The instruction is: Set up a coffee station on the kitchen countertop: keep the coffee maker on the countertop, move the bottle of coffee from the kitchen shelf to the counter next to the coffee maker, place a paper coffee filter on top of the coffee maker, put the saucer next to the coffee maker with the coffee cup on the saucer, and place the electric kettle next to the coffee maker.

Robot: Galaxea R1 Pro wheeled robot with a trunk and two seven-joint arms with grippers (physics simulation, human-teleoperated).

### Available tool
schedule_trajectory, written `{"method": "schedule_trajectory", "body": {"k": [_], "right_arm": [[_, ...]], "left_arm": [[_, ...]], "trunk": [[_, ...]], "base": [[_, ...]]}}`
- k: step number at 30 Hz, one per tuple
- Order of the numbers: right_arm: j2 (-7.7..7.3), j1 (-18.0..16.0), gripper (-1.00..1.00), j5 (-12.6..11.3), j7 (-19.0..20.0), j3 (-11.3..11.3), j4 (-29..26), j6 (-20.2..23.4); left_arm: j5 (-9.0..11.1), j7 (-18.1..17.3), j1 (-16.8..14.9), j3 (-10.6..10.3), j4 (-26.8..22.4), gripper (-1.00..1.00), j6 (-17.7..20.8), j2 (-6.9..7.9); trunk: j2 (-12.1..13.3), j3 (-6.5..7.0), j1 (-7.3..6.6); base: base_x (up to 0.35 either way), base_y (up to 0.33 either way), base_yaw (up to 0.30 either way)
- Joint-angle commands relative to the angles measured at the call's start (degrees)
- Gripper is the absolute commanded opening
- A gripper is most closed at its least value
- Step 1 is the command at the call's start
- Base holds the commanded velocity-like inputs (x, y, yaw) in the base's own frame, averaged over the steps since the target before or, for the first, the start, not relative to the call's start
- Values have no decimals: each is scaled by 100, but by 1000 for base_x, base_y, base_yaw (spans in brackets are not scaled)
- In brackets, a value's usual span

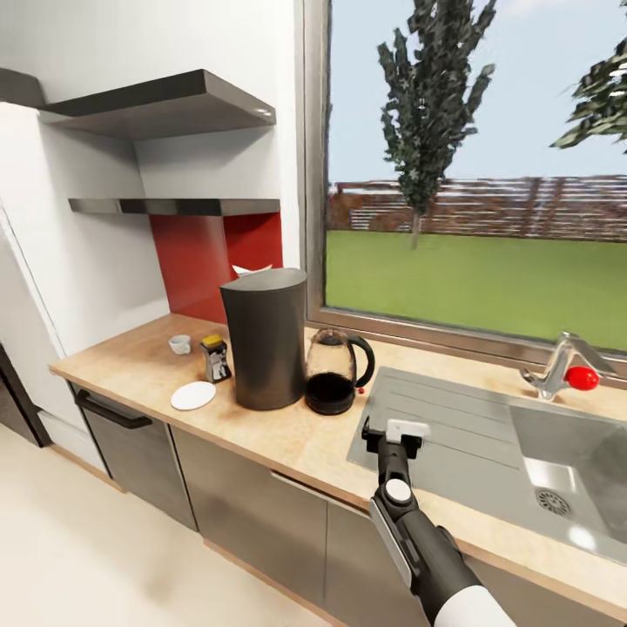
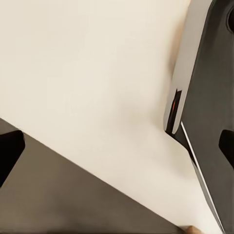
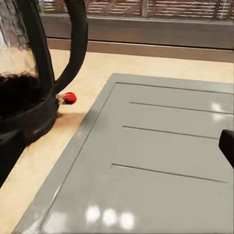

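The right gripper hung open and empty over the sink's drainboard. Just beyond it to its left stood the electric kettle, touching the coffee maker; past those sat the bottle of coffee, saucer and coffee cup.

The surface is light beige with a wood-grain pattern, above glossy grey cabinets. The coffee maker is black, with a white paper filter on top. The kettle is clear glass, dark inside, with a black base and handle and a small red switch. The jar is dark with a yellow lid. The cup and saucer are white. The shelf is black, over a red wall panel. The sink is matt grey, and its tap has a red knob.
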Motion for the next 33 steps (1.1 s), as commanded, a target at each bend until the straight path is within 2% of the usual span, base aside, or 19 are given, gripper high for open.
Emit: {"method": "schedule_trajectory", "body": {"k": [1, 18, 19, 22, 24, 27, 28, 32, 33], "right_arm": [[-1, 1, 100, -21, -31, 15, 5, -27], [28, 157, 100, -20, -24, 69, 21, -23], [26, 218, 100, -20, -24, 429, 21, -27], [19, 305, 100, -20, -24, 969, 21, -33], [14, 375, 100, -20, -24, 1269, 23, -31], [4, 435, 100, -20, -19, 1562, 24, -25], [-7, 460, 100, -20, -14, 1805, 30, -28], [-16, 481, 100, -20, -8, 2289, 97, -37], [-17, 485, 100, -22, -3, 2510, 165, -42]], "left_arm": [[-50, 10, 3, 43, -8, 100, -10, -2], [-41, 10, 3, 52, -8, 100, -4, -33], [-41, 11, 3, 52, -8, 100, -2, -34], [-41, 11, 3, 52, -8, 100, -1, -28], [-41, 11, 3, 52, -8, 100, -1, -23], [-40, 11, 3, 55, -8, 100, -1, -15], [-38, 11, 3, 58, -8, 100, -1, -11], [-34, 11, 3, 60, -8, 100, -3, -9], [-36, 11, 3, 56, -8, 100, -6, -7]], "trunk": [[-6, -10, 1], [-6, -67, 1], [-6, -71, 1], [-6, -80, 1], [-6, -87, 1], [-6, -97, 1], [-6, -100, 1], [-6, -114, 1], [-6, -117, 1]], "base": [[0, 0, 256], [-5, 8, 263], [-153, 219, 264], [-166, 236, 264], [-172, 245, 264], [-170, 247, 264], [-163, 248, 264], [-158, 249, 264], [-153, 247, 264]]}}
